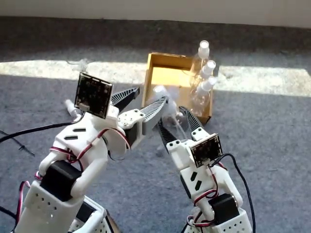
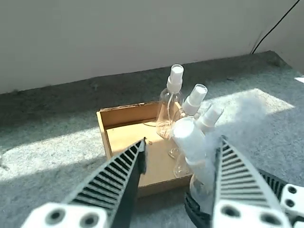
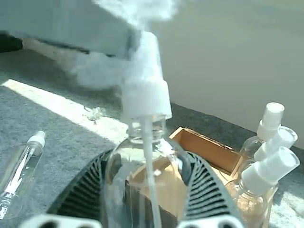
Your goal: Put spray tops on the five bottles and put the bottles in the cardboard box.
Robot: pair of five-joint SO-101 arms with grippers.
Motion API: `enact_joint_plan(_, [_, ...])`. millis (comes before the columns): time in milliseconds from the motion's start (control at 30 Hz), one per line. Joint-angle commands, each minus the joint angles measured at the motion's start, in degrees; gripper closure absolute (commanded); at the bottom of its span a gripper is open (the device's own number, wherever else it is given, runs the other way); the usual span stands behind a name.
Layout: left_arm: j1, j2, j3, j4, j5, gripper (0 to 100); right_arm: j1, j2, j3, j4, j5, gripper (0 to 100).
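My right gripper [image 1: 175, 120] [image 3: 148, 161] is shut on a clear bottle [image 3: 142, 178] [image 1: 171, 115], held upright in front of the cardboard box [image 1: 163, 73]. A white spray top [image 3: 145, 97] [image 2: 189, 137] sits on the bottle's neck, its tube hanging inside. My left gripper [image 1: 153, 93] [image 2: 182, 141] is open around that top, which lies close against one finger [image 2: 235, 175]. Three capped bottles [image 1: 203, 73] [image 2: 183, 102] [image 3: 268, 142] stand along one side of the box. Another capped bottle [image 1: 73, 109] [image 3: 21, 166] lies on the carpet beside the left arm.
Everything rests on grey carpet [image 1: 262, 126] crossed by a strip of sunlight. A pale wall [image 2: 118, 33] rises behind the box. The box floor [image 2: 128, 137] beside the three bottles is bare. A black cable [image 1: 19, 133] trails on the carpet near the left arm.
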Motion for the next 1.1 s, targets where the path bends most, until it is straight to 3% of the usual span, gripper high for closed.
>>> enact_joint_plan(0, [-0.5, -0.2, -9.3, 2.0, 0.7, 75, 0.7, -0.7, -4.1, -0.3, -0.3, 99.4])
enact_joint_plan(133, [-3.0, -0.4, -14.9, 5.3, -2.8, 77, 1.0, -0.7, -4.2, -0.5, -0.4, 99.4])
enact_joint_plan(267, [-6.9, -0.2, -12.1, 8.8, -6.1, 78, 1.0, -0.7, -4.5, -3.5, -0.6, 99.4])
enact_joint_plan(533, [-14.2, 6.3, -7.3, -5.2, -8.2, 78, -2.4, -0.7, -4.5, -3.0, -0.4, 99.4])
enact_joint_plan(700, [-12.0, 15.4, -10.6, -5.2, -8.2, 78, -2.5, -0.7, -4.1, -3.1, -0.4, 99.4])
enact_joint_plan(1067, [-2.0, 10.6, -6.5, -0.3, -16.4, 78, -2.4, -0.7, -4.1, -3.3, -0.4, 99.4])
